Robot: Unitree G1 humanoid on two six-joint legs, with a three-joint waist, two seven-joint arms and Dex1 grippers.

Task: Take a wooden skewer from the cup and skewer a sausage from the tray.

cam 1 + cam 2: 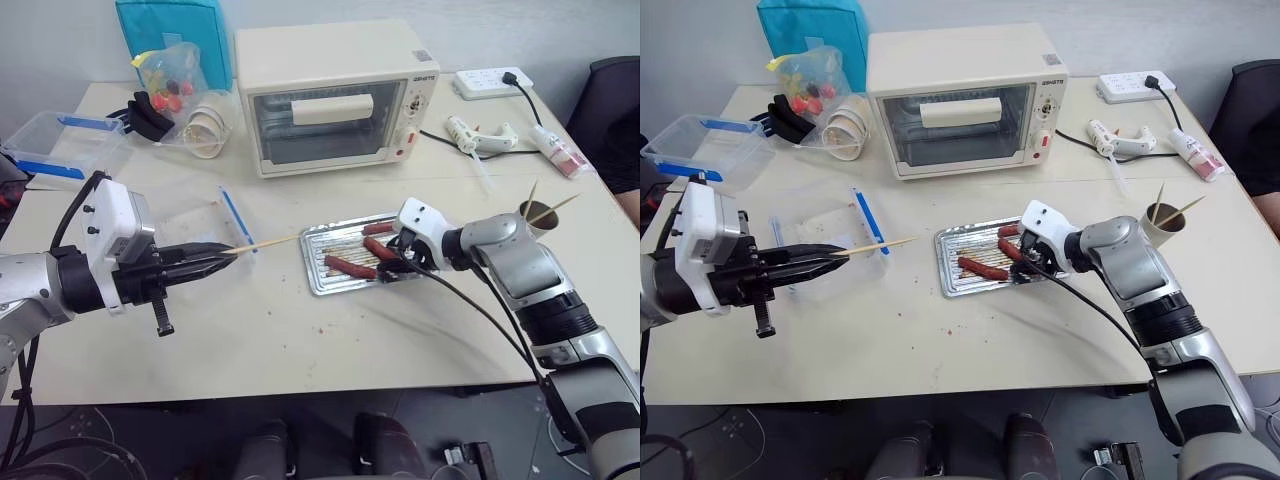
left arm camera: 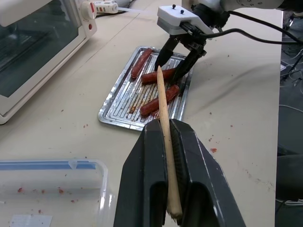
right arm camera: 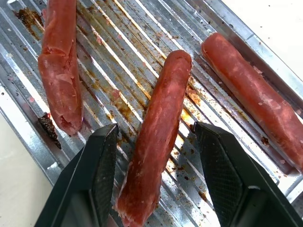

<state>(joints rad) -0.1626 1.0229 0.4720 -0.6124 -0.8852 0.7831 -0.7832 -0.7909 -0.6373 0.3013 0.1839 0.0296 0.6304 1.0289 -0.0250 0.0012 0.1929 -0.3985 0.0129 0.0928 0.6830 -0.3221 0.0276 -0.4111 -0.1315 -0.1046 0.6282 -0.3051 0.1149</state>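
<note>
So the skewer part is sorted: the left gripper (image 1: 222, 255) is clamped tight on a wooden skewer (image 1: 268, 243), tip aimed across the table toward the tray (image 1: 312, 272). The job now is grabbing a sausage. The right gripper (image 3: 156, 177) is down in the tray with its fingers partly spread on either side of the middle sausage (image 3: 158, 142), not squeezing it yet by the look of it. Next it probably needs to close gently, lift it, and line it up end-on with the skewer tip. The cup (image 1: 541, 217) sits off past the right arm with spare sticks.
</note>
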